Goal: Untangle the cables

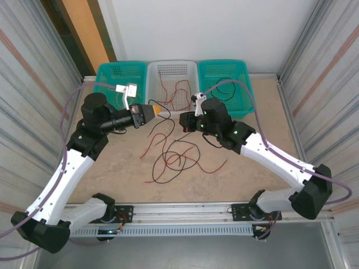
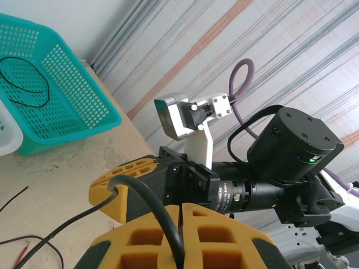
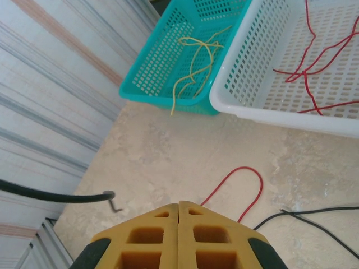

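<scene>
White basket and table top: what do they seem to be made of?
The white basket looks like moulded plastic, slightly glossy: regular grid of holes, rounded rim. The table top looks like matt beige stone or stone-print laminate: cloudy veining; I cannot tell which.

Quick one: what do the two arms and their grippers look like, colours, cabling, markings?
The left arm and right arm match: white links, black rounded joint housings, green lights, a lilac hose looping along each. The left gripper and right gripper: two orange-yellow fingers with square cutouts, black at the base. Each wrist carries a silver camera on a white bracket. No readable markings.
</scene>
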Robot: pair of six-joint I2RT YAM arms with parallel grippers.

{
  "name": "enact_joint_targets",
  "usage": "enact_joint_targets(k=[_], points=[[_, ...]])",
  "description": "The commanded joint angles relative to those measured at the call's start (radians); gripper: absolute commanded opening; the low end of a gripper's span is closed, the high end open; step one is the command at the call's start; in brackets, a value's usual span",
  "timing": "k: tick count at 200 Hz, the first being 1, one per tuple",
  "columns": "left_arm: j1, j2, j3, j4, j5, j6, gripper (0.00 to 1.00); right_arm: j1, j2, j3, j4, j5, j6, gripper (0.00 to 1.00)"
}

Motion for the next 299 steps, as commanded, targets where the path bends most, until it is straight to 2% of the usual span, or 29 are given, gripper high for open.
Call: enact_joint_targets(k=[1,14,48,72,104,143,181,199,229,256,263,272,290,299], points=[[0.013,-0.018,-0.016,0.043,0.021,-0.020,0.00,-0.009,-0.044,0.014,-0.024,0.013,-0.024,0.00],[0.015,-0.014,-0.014,0.045,0.031,-0.022,0.00,0.000,-0.059,0.013,-0.031,0.009,-0.043,0.08],[0.022,-0.011,-0.013,0.060,0.054,-0.028,0.00,0.042,-0.076,0.020,-0.051,-0.009,-0.110,0.40],[0.021,-0.001,-0.012,0.074,0.072,-0.033,0.00,0.080,-0.051,0.071,-0.099,0.042,-0.159,0.48],[0.023,0.010,-0.004,0.074,0.101,-0.029,0.00,0.095,-0.017,0.135,-0.144,0.076,-0.205,0.50],[0.024,0.018,-0.001,0.083,0.143,-0.032,0.00,0.114,-0.015,0.147,-0.130,0.024,-0.242,0.53],[0.024,0.036,0.000,0.124,0.191,-0.055,0.00,0.126,0.009,0.175,-0.146,0.074,-0.268,0.52],[0.024,0.039,0.003,0.117,0.196,-0.052,0.00,0.118,0.013,0.186,-0.144,0.078,-0.271,0.45],[0.024,0.040,0.001,0.099,0.191,-0.040,0.00,0.111,0.010,0.190,-0.140,0.082,-0.273,0.15],[0.023,0.048,-0.007,0.113,0.204,-0.051,0.00,0.108,0.008,0.191,-0.145,0.096,-0.277,0.09],[0.024,0.050,-0.007,0.115,0.205,-0.052,0.00,0.105,0.007,0.191,-0.148,0.099,-0.279,0.11],[0.024,0.052,-0.005,0.114,0.208,-0.053,0.00,0.103,0.009,0.192,-0.148,0.095,-0.279,0.17],[0.024,0.056,-0.002,0.119,0.224,-0.051,0.00,0.101,0.012,0.196,-0.150,0.094,-0.285,0.42],[0.024,0.059,0.002,0.119,0.232,-0.052,0.00,0.101,0.017,0.199,-0.153,0.092,-0.291,0.49]])
